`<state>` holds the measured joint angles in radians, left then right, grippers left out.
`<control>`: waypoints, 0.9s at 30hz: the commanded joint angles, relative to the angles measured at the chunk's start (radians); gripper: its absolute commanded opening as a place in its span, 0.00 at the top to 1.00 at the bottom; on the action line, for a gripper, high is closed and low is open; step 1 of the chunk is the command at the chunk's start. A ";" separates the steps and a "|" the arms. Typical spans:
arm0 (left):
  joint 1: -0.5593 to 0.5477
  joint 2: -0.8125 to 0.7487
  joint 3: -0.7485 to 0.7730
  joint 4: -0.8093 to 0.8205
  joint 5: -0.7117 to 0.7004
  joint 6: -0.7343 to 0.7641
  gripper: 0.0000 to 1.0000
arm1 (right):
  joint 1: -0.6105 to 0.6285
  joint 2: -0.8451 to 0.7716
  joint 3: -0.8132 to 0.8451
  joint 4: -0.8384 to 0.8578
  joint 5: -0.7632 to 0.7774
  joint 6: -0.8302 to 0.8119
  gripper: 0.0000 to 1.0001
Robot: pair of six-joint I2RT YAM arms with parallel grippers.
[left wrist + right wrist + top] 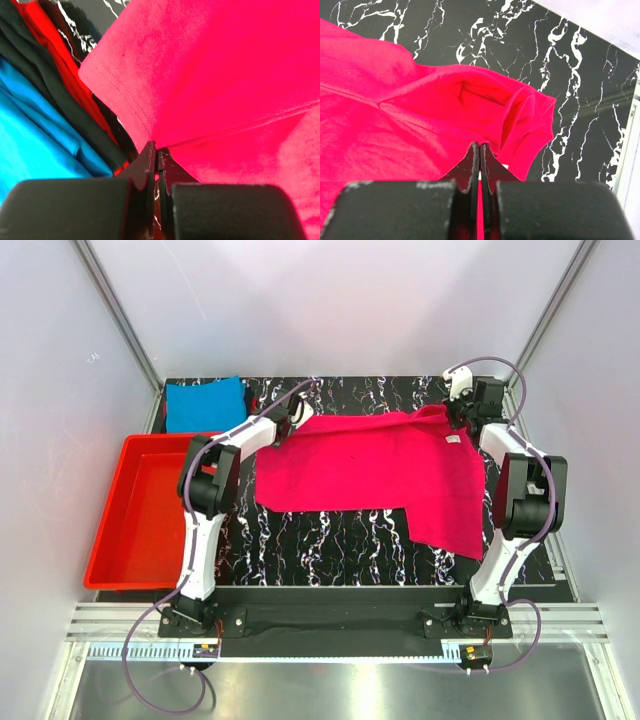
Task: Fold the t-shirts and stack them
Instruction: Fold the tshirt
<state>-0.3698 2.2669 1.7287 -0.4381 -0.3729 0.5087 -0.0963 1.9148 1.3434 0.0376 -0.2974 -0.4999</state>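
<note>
The magenta-pink t-shirt [380, 472] lies spread across the black marbled table, partly folded, with its lower right part hanging toward the front. My left gripper [292, 420] is shut on its far left edge; the left wrist view shows the pink hem [125, 95] pinched between the jaws. My right gripper [462, 412] is shut on the shirt's far right corner, where the cloth bunches in the right wrist view [485, 105]. The turquoise-blue t-shirt [205, 403] lies folded at the far left, and shows in the left wrist view [30, 140].
A red plastic tray [125, 530] sits at the left edge of the table [340, 545]. Dark and red cloth [60, 90] lies between the blue shirt and the pink one. Grey walls close in at both sides.
</note>
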 commanded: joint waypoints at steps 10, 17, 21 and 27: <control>-0.003 -0.092 -0.026 0.027 -0.081 0.030 1.00 | 0.009 -0.065 -0.044 0.005 0.000 0.015 1.00; -0.003 -0.070 -0.035 0.021 -0.083 0.043 0.91 | 0.024 -0.046 -0.067 -0.016 -0.017 0.031 0.98; -0.003 -0.052 -0.029 0.009 -0.119 0.053 0.80 | 0.036 -0.034 -0.047 -0.102 -0.054 0.041 0.90; -0.001 -0.066 -0.021 0.036 -0.207 0.034 0.64 | 0.049 -0.049 -0.018 -0.229 -0.101 0.063 0.68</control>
<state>-0.3729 2.2356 1.6920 -0.4271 -0.4931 0.5495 -0.0582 1.9087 1.2858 -0.1242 -0.3531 -0.4599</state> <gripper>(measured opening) 0.349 0.300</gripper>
